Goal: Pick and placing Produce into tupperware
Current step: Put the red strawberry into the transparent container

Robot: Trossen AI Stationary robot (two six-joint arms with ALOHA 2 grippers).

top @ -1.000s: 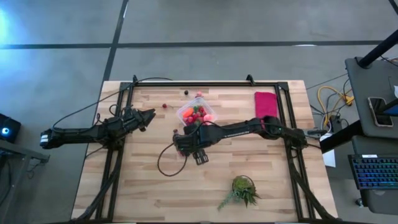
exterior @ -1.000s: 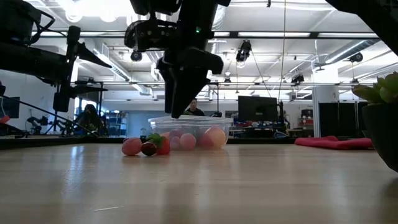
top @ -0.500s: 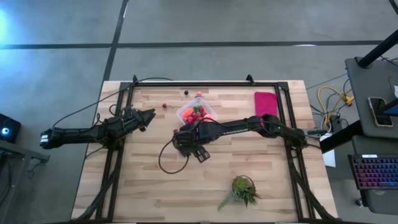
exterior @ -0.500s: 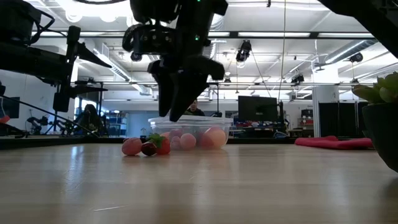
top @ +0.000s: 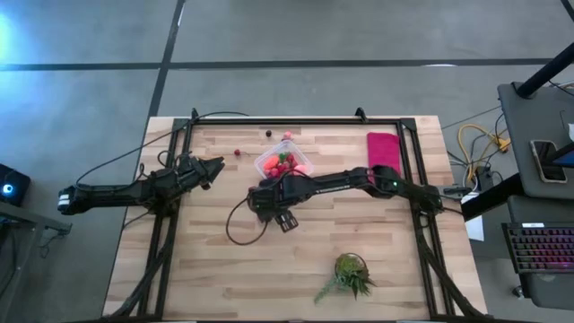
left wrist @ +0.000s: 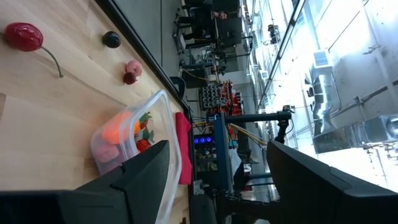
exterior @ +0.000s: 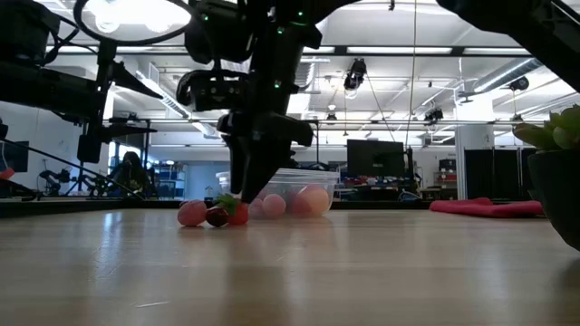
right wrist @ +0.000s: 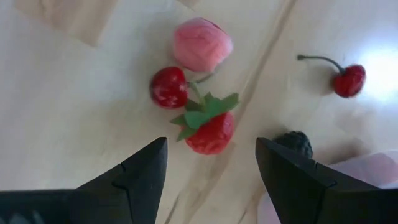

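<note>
Right gripper (right wrist: 211,163): hanging low over the table with its fingers spread apart and nothing between them; in the low view (exterior: 246,192) it is pointing down just in front of the loose fruit.
Strawberry (right wrist: 210,132): lying on the wood right ahead of the open right fingers, green leaves on top, not touched by either finger.
Dark red berry (right wrist: 168,87): sitting just beyond the strawberry, touching its leaves.
Pink berry (right wrist: 201,44): lying a little farther out from the fingers, next to the dark red berry.
Cherry (right wrist: 346,79): resting with its stem, well off to one side of the gripper.
Blackberry (right wrist: 293,144): lying close by one right finger, near the tub's edge.
Tub (top: 282,162): sitting just beyond the right gripper, toward the far side of the table, holding red, pink and orange pieces; it is showing behind the gripper in the low view (exterior: 308,188).
Left gripper (top: 212,167): waiting above the table's left part, well away from the tub, fingers spread and holding nothing.
Table (top: 224,269): carrying a leafy plant (top: 348,274) on the near side of the right arm and a magenta cloth (top: 383,148) by the far right corner.
</note>
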